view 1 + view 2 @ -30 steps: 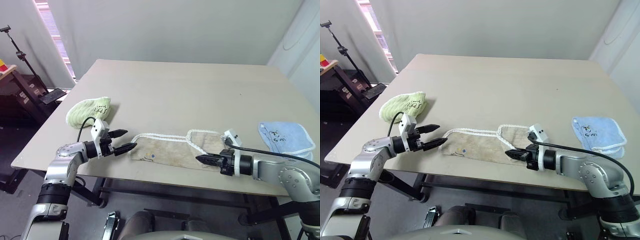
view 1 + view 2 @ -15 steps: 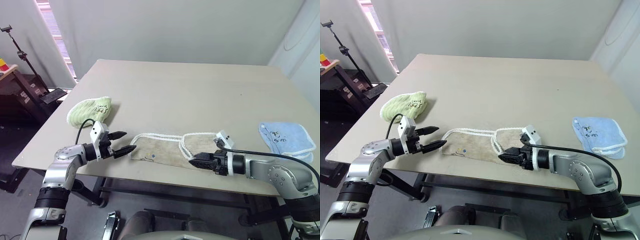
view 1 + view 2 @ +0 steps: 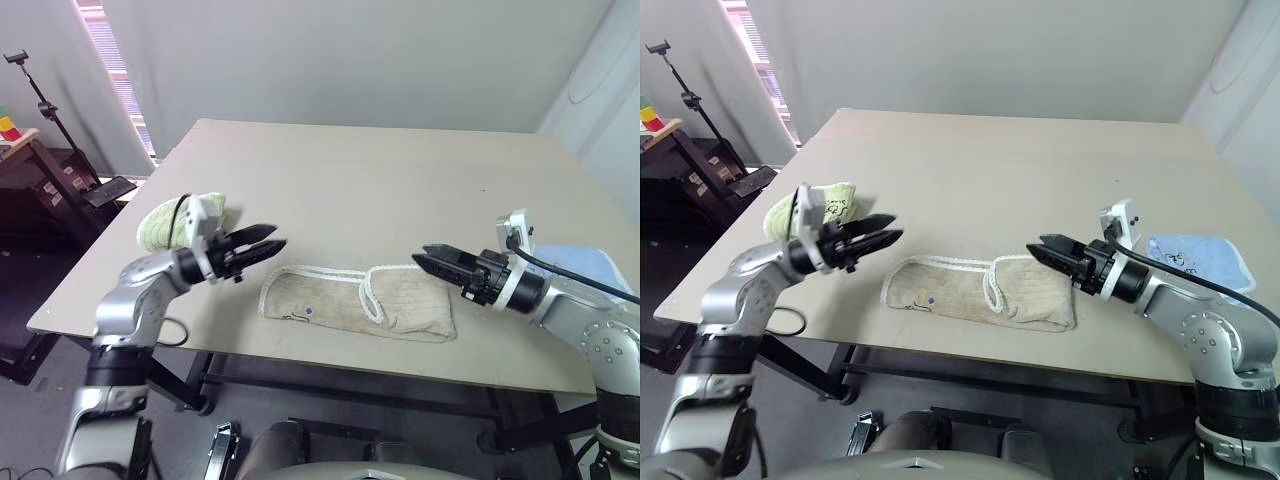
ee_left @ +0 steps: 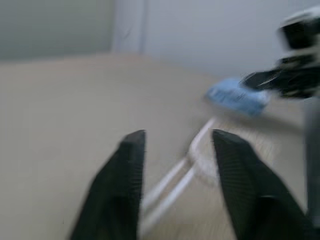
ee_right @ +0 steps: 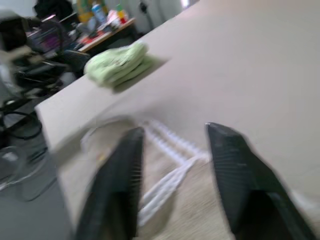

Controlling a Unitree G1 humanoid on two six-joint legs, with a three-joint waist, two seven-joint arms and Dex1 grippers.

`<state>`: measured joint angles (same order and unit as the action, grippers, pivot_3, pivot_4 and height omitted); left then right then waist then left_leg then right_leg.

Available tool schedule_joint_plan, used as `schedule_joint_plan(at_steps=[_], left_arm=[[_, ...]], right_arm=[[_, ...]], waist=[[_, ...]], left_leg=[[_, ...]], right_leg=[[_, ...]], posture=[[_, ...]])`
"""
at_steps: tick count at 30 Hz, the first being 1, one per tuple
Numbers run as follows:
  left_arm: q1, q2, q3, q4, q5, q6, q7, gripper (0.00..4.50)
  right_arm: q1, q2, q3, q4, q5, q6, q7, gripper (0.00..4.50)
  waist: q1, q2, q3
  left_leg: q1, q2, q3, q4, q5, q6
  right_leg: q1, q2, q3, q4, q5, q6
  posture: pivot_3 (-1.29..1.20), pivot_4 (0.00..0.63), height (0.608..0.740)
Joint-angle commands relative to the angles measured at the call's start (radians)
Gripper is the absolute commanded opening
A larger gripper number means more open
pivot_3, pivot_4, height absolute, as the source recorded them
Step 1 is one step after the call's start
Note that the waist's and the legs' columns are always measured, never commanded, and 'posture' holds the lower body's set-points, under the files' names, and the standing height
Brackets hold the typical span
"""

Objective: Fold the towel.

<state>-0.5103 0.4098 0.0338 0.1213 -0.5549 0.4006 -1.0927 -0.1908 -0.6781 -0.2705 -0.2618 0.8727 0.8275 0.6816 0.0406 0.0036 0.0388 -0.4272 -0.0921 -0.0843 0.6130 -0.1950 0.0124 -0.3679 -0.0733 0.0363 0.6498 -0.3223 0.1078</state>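
Note:
The beige towel [image 3: 335, 300] with white corded edging lies flat near the table's front edge, folded into a short strip, with a small blue mark on its left part. My left gripper [image 3: 268, 240] hovers above the table just left of the towel's left end, open and empty. My right gripper [image 3: 424, 255] hangs above the towel's right end, open, with nothing between its fingers. The left wrist view shows the white cord [image 4: 167, 186] beyond the black fingertips [image 4: 131, 150]. The towel's cords [image 5: 167, 182] also lie below the fingers in the right wrist view.
A light green cloth [image 3: 835, 203] lies bunched at the table's left edge, behind my left gripper. A light blue cloth [image 3: 1192, 255] sits at the right edge, behind my right arm. The wide tan table [image 3: 350, 170] stretches beyond the towel. Stands and clutter [image 3: 45, 110] are off to the left.
My right gripper carried the towel's right end leftward, let it go and rose back to the right. My left gripper rose from the table and its fingers drew closer together.

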Motion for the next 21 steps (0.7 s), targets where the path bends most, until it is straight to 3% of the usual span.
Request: schedule_joint_plan(at_steps=[1, 3, 8, 17, 21], left_arm=[[-0.085, -0.061, -0.061, 0.062, 0.036, -0.058, -0.030, 0.62], [-0.131, -0.116, -0.118, 0.129, 0.091, -0.112, -0.035, 0.01], [-0.175, -0.195, -0.233, 0.268, 0.183, -0.193, -0.117, 0.01], [-0.229, -0.342, -0.305, 0.549, 0.311, -0.340, -0.147, 0.01], [-0.179, -0.372, -0.411, 0.716, 0.474, -0.492, -0.106, 0.01]], right_arm=[[-0.025, 0.019, 0.021, 0.025, -0.041, -0.061, 0.033, 0.42], [-0.020, 0.021, 0.036, 0.046, -0.062, -0.081, 0.056, 0.00], [0.020, 0.009, 0.096, 0.073, -0.115, -0.098, 0.132, 0.00], [0.033, 0.092, 0.185, 0.251, -0.306, -0.265, 0.132, 0.00], [0.068, 0.110, 0.249, 0.309, -0.384, -0.301, 0.145, 0.00]], waist=[[-0.002, 0.000, 0.000], [-0.003, 0.000, 0.000], [-0.003, -0.001, 0.000], [-0.001, -0.001, 0.000], [-0.002, -0.001, 0.000]], left_leg=[[0.000, 0.000, 0.000, 0.000, 0.000, 0.000], [0.000, 0.000, 0.001, -0.001, 0.001, 0.002], [0.000, 0.001, 0.001, -0.001, 0.002, 0.003], [0.000, 0.000, 0.001, 0.002, 0.001, 0.002], [0.001, 0.000, 0.001, 0.001, 0.001, 0.002]], right_leg=[[0.000, 0.000, 0.001, 0.000, 0.000, 0.001], [0.000, 0.001, 0.002, 0.000, 0.002, 0.003], [0.000, 0.001, 0.002, 0.000, 0.002, 0.004], [0.000, 0.001, 0.002, 0.000, 0.002, 0.004], [-0.001, 0.001, 0.003, 0.001, 0.004, 0.006]], posture=[[0.00, 0.000, 0.740], [0.00, 0.000, 0.740], [0.00, 0.000, 0.740], [0.00, 0.000, 0.740], [0.00, 0.000, 0.740]])
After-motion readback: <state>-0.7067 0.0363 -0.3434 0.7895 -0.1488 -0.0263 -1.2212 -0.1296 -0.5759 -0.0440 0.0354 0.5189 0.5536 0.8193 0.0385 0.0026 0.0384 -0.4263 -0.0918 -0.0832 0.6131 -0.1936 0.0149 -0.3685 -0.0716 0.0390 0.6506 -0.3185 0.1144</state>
